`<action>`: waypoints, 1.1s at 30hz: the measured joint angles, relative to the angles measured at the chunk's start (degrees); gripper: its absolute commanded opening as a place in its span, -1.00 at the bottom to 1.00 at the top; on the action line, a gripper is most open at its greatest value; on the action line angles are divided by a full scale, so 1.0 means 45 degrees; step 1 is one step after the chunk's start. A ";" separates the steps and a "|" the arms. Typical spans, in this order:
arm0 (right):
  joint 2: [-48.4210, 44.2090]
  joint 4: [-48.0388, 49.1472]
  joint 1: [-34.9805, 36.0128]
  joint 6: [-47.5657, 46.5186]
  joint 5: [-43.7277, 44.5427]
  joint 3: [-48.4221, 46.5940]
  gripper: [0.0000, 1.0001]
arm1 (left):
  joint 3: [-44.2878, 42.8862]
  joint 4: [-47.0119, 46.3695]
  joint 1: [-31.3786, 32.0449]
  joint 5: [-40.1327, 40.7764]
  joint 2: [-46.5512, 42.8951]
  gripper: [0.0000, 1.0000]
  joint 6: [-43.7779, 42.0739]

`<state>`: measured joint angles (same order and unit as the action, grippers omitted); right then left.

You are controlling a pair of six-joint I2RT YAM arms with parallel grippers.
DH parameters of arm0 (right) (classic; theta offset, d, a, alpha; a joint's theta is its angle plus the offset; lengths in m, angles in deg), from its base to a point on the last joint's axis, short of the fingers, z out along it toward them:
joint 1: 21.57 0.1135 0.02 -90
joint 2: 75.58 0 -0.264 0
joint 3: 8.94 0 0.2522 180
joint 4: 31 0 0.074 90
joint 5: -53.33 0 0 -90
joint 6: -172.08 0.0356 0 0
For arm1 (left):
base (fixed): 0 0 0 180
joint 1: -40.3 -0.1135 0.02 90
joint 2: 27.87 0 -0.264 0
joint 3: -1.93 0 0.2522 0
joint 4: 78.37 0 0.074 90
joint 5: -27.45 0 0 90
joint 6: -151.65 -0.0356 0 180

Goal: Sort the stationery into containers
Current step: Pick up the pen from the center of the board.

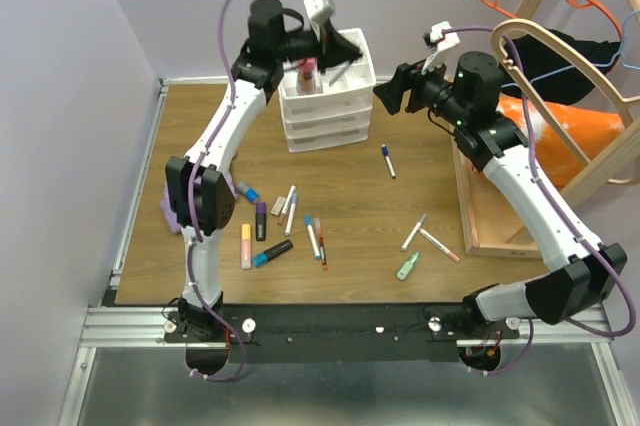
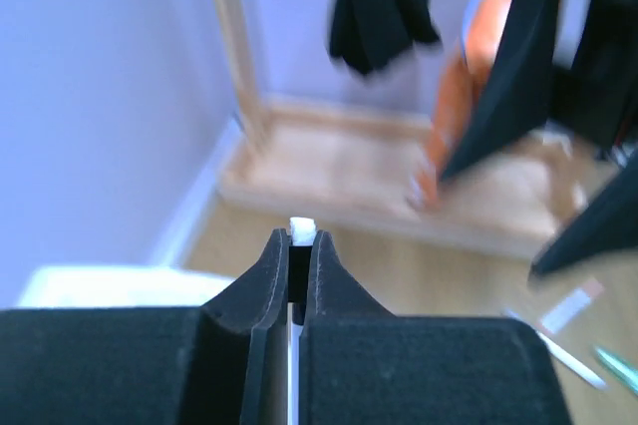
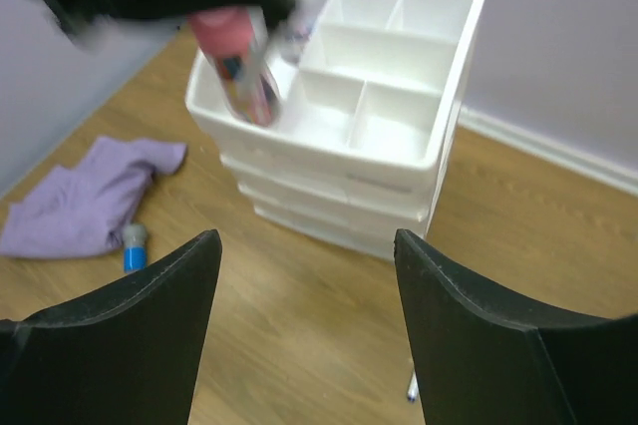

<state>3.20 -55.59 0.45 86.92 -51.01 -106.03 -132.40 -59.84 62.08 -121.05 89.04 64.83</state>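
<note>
The white desk organiser (image 1: 325,96) stands at the back of the table, with a pink-capped item (image 1: 307,76) in a top compartment. My left gripper (image 1: 338,54) hovers over its top, shut on a thin white pen (image 2: 302,228) whose tip pokes out between the jaws. My right gripper (image 1: 386,96) is open and empty just right of the organiser (image 3: 369,116), facing it. Several pens and highlighters lie on the table: a cluster at the left (image 1: 270,231), a blue-capped pen (image 1: 387,160), two pale pens (image 1: 425,236) and a green one (image 1: 407,266).
A purple cloth (image 1: 172,211) lies at the left edge, also in the right wrist view (image 3: 85,196) beside a blue marker (image 3: 133,245). A wooden tray-frame (image 1: 490,206) stands at the right, with an orange cone (image 1: 580,136) and hangers behind it.
</note>
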 measured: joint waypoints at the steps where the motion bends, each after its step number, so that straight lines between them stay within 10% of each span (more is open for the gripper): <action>1: 0.0151 -0.0209 0.0000 -0.0019 0.0010 0.0039 0.55 | -0.1355 -0.1462 -0.0248 0.0034 0.0631 -1.00 0.0952; 12: 0.0539 -0.0952 -0.0005 -0.0087 0.0068 0.0223 0.55 | -0.4391 -0.5877 0.0180 0.0903 0.1647 -1.00 0.2686; 33: 0.1967 -0.0952 -0.0005 -0.0092 0.0078 0.0117 0.55 | -0.5727 -0.5523 -0.1472 0.3808 0.5013 -1.00 0.0816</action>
<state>12.05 -59.87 0.43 86.51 -50.67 -105.51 -158.17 -84.69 55.46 -103.92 111.59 68.50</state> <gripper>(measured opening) 0.777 0.102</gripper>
